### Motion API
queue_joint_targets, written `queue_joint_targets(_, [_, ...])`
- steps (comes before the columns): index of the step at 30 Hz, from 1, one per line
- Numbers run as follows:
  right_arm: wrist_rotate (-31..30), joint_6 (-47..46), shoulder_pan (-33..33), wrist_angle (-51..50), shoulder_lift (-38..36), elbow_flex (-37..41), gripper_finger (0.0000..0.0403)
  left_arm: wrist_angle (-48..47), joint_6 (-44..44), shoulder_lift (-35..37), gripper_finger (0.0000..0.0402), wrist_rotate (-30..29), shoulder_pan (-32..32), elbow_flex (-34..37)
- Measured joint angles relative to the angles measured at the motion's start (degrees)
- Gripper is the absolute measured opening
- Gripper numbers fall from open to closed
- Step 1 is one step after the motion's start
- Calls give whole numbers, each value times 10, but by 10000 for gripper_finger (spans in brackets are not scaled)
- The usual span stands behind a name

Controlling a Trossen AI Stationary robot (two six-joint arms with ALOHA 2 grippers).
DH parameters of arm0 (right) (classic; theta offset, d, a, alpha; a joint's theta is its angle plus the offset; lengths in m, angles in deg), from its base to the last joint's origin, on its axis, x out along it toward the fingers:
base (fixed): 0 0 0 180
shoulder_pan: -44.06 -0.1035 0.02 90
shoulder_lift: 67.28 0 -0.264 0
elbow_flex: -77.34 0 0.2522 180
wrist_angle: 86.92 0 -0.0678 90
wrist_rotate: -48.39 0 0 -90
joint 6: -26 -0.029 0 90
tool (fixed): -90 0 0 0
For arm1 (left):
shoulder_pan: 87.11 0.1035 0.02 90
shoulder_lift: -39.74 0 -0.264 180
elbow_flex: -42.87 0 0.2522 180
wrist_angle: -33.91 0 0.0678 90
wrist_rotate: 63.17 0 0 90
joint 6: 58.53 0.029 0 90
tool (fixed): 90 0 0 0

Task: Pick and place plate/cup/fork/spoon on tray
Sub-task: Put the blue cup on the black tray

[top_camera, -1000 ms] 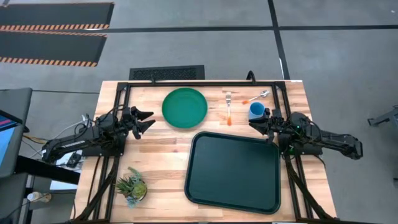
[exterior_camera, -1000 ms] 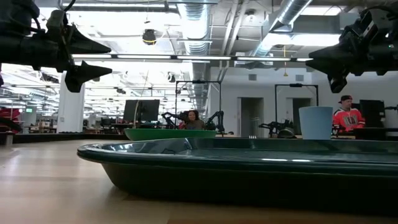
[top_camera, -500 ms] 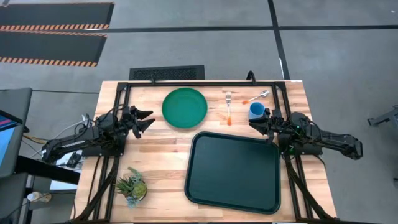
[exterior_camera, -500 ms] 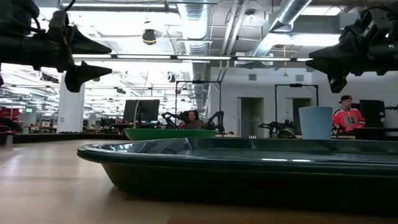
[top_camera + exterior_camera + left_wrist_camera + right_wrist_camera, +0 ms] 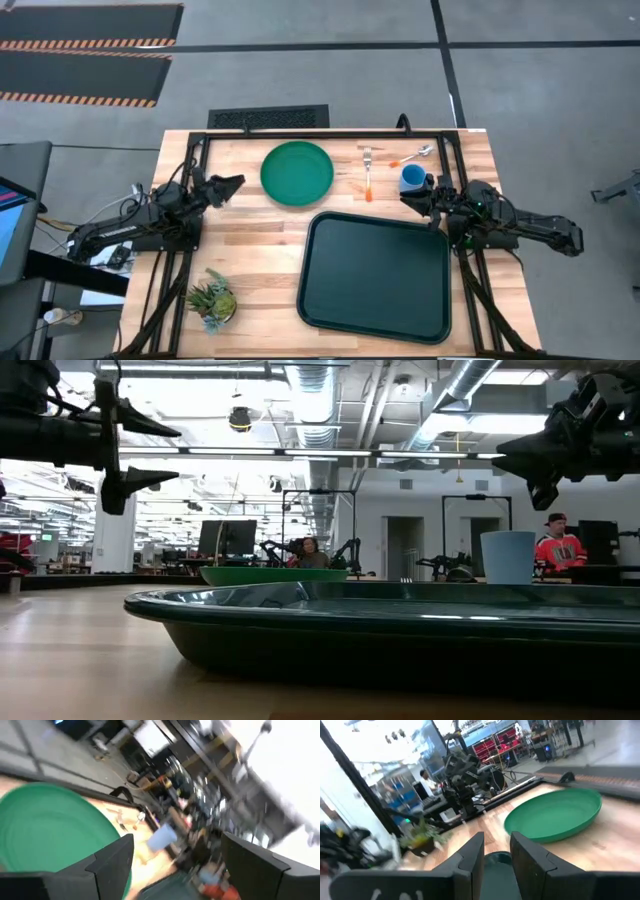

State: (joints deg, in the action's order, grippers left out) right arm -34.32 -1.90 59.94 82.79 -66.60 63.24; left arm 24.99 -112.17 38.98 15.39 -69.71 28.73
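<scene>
The green plate (image 5: 297, 173) lies on the table at the far middle. The fork (image 5: 368, 172) and the spoon (image 5: 413, 156) lie to its right. The blue cup (image 5: 411, 178) stands upright beside them. The dark tray (image 5: 375, 277) lies at the near right. My left gripper (image 5: 234, 184) hangs open in the air left of the plate, which also shows in its wrist view (image 5: 45, 830). My right gripper (image 5: 406, 197) hovers just near of the cup, above the tray's far right corner. Its fingers have a narrow gap (image 5: 497, 845) and hold nothing.
A small potted plant (image 5: 211, 298) stands at the table's near left. A black frame (image 5: 300, 133) runs along the far edge and down both sides. Bare wood lies between the plate and the tray. People sit in the room beyond the table (image 5: 312, 550).
My left gripper has turned about its own axis, so its two fingers now stand one above the other. It stays open, left of the plate. My right gripper and the tableware have kept still.
</scene>
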Motion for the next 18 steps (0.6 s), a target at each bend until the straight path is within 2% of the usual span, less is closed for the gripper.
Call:
queue_joint_targets(2, [-6, -48, 0, 6, 0, 0, 120, -4, -46, 0, 284, -47, 0, 0])
queue_joint_targets(5, [-28, -105, 0, 28, 0, 0, 120, 1, -63, 0, 284, -124, 0, 0])
queue_joint_targets(8, [-50, -144, 0, 88, 0, 0, 120, 4, -73, 0, 284, -173, 0, 0])
queue_joint_targets(10, [-71, -164, 0, 143, 0, -4, 120, 7, -116, 0, 284, -199, 0, 0])
queue_joint_targets(12, [-90, -160, 0, 171, 1, -27, 120, 37, -159, 0, 284, -197, 0, 0])
queue_joint_targets(15, [-119, -65, 0, 179, 11, -102, 125, 95, -158, 0, 284, -149, 0, -6])
queue_joint_targets(18, [-184, 20, 0, 57, 53, -204, 135, 91, -145, -14, 284, -132, 0, -47])
